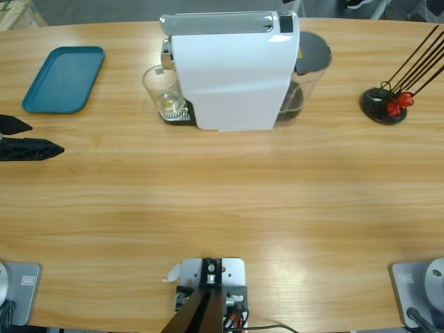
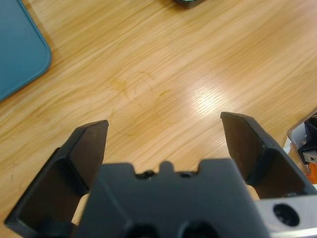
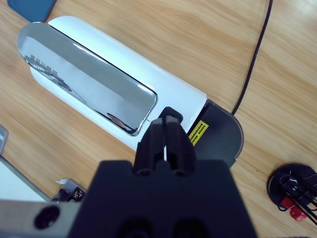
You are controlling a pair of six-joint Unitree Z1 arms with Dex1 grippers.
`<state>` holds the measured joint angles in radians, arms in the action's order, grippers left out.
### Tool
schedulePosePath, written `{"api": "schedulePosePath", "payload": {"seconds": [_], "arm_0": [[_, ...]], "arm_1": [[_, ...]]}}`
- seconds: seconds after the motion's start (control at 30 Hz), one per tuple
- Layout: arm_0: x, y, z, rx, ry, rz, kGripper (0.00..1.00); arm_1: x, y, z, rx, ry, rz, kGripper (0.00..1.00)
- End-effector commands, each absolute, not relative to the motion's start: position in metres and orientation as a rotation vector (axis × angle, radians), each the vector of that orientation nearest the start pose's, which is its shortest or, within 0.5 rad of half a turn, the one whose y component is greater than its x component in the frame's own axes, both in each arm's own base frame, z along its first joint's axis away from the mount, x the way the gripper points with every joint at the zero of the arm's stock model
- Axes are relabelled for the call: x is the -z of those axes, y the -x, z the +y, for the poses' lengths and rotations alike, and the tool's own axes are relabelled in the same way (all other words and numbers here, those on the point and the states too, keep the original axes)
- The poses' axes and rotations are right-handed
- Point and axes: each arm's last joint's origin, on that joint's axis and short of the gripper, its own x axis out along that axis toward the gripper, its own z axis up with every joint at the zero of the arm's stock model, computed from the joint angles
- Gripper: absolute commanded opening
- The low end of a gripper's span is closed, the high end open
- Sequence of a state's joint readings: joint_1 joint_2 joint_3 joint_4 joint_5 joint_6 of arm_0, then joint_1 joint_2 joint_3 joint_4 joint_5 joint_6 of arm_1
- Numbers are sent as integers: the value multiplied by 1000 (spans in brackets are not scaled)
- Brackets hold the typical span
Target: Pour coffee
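Teal tray (image 2: 17, 47) cut by left wrist view's edge. Glass tumbler (image 1: 162, 89) partly behind white coffee machine (image 1: 232, 76); contents perhaps pale liquid, too small to tell.

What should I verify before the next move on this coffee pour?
1. Glass tumbler stands upright at the white coffee machine, on its drip tray: ok.
2. Coffee in the glass: little or none to be seen, cannot tell.
3. Left gripper open, over bare table, holding nothing: ok.
4. Right gripper shut, above the black button beside the machine's chrome lever: ok.
5. Teal tray holds nothing, apart from the machine: ok.
6. Whether the machine is switched on: cannot tell.
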<state>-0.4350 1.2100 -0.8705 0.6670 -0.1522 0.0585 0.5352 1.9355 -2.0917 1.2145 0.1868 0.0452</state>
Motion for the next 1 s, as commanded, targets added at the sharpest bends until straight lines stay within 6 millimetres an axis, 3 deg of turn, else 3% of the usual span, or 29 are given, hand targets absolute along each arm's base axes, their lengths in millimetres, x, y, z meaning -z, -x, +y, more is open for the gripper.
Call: {"api": "schedulePosePath", "payload": {"seconds": [0.03,0.67,1.0], "arm_0": [[-302,-143,-76,576,-204,1018,991],[-300,-147,-79,586,-203,1025,991],[-300,-147,-79,587,-203,1024,991]], "arm_1": [[-393,-344,218,-612,188,1138,0],[-384,-344,217,-602,201,1167,0],[-367,-346,219,-603,205,1224,0]]}}
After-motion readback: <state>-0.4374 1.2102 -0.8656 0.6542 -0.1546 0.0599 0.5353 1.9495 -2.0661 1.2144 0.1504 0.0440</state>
